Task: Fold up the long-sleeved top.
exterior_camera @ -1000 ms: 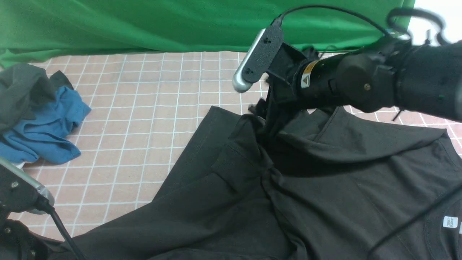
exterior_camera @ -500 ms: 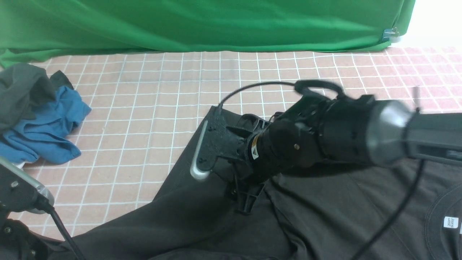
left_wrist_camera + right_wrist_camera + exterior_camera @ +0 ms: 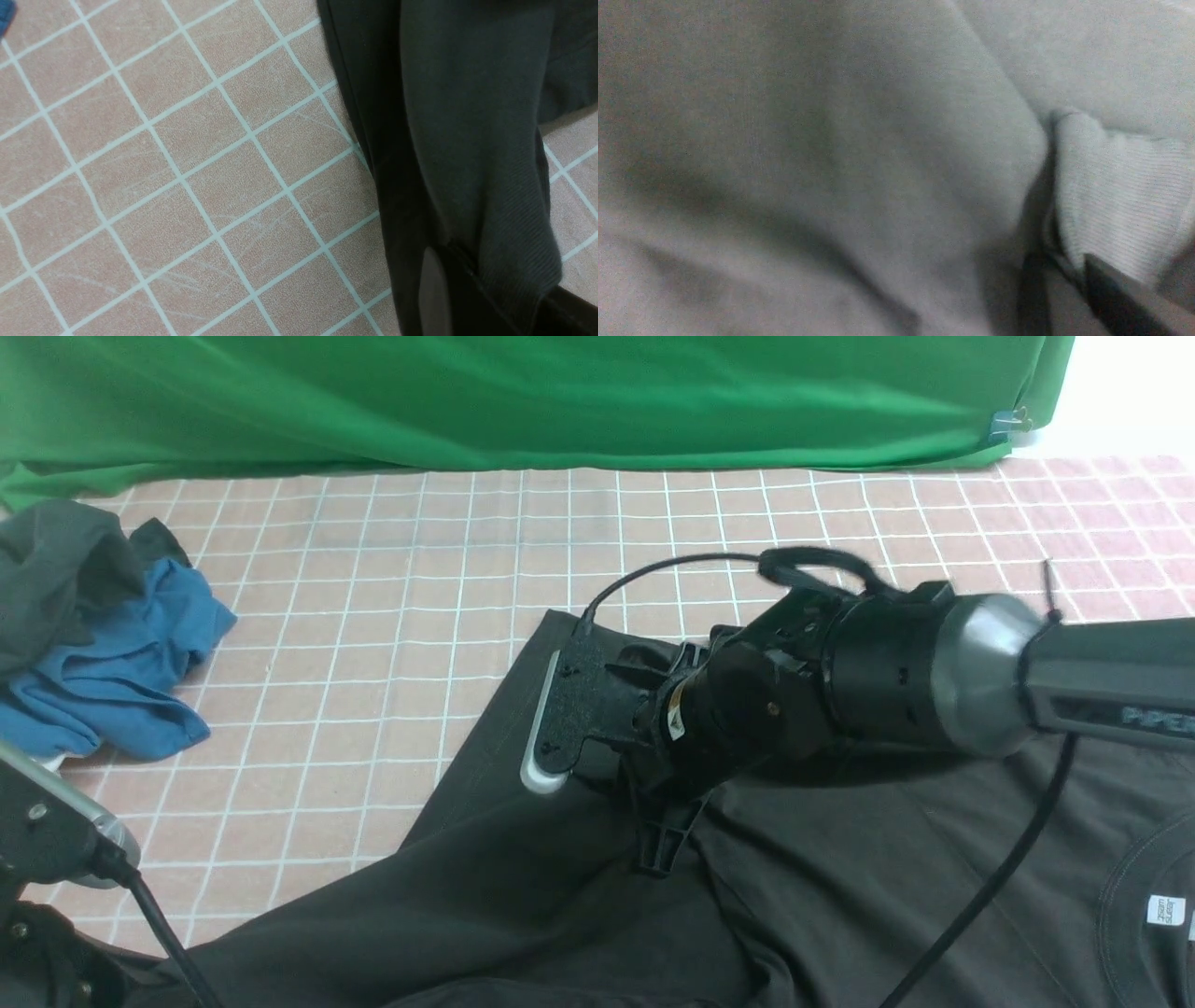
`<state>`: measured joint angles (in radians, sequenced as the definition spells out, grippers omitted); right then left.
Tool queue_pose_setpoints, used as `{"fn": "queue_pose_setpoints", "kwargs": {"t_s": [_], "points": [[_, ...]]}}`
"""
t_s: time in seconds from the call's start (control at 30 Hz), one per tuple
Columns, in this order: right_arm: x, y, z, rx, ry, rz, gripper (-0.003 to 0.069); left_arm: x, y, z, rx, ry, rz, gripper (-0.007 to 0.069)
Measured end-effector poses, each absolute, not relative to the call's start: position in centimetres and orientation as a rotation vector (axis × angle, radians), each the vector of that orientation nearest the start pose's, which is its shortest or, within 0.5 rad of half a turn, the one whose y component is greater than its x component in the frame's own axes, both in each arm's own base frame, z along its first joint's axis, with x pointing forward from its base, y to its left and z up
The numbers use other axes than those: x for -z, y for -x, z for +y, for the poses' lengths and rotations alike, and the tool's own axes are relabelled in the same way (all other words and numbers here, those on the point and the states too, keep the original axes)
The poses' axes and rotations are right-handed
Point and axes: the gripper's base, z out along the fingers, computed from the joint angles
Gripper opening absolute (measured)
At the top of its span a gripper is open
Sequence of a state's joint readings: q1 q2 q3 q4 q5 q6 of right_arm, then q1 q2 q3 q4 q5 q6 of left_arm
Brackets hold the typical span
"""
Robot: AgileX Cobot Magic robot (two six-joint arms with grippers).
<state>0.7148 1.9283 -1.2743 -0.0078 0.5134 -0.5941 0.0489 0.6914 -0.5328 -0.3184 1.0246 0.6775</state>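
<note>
The long-sleeved top (image 3: pixel 840 877) lies spread over the near right of the table, black, with a white label (image 3: pixel 1164 910) inside its collar. My right gripper (image 3: pixel 663 854) points down onto the middle of the cloth. In the right wrist view the right gripper (image 3: pixel 1064 280) is shut, with a ridge of the top (image 3: pixel 1111 186) pinched between its fingers. My left gripper (image 3: pixel 467 289) is shut on a ribbed edge of the top (image 3: pixel 467 116), which hangs from it above the checked cloth. In the front view the left fingers are hidden at the lower left corner.
A blue garment (image 3: pixel 121 672) and a dark grey one (image 3: pixel 56 569) are heaped at the far left. A green backdrop (image 3: pixel 467 401) closes the far side. The pink checked table cover (image 3: pixel 373 616) shows left of the top. The right arm's cable (image 3: pixel 990 896) hangs over the top.
My right arm has come down from above the cloth near the far edge. The gripper has shut on the cloth lower down. The left arm has stayed still.
</note>
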Motion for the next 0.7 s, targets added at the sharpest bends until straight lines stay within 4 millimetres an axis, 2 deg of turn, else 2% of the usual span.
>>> {"fn": "queue_pose_setpoints", "kwargs": {"t_s": [0.17,0.3,0.5,0.7], "points": [[-21.8,-29.3,25.6,-0.074,1.546,2.088,0.0055,-26.0,-10.2,-1.9,0.158,-0.676,2.499,0.0021],[-25.0,-28.0,25.2,-0.195,1.44,2.1,0.0055,-26.0,-10.2,-1.9,0.158,-0.676,2.499,0.0021],[-25.8,-26.6,25.5,-0.377,1.447,2.187,0.0055,-26.0,-10.2,-1.9,0.159,-0.675,2.499,0.0021],[-28.8,-26.1,26.1,-0.507,1.508,2.22,0.0055,-26.0,-10.2,-1.9,0.159,-0.675,2.499,0.0021]]}}
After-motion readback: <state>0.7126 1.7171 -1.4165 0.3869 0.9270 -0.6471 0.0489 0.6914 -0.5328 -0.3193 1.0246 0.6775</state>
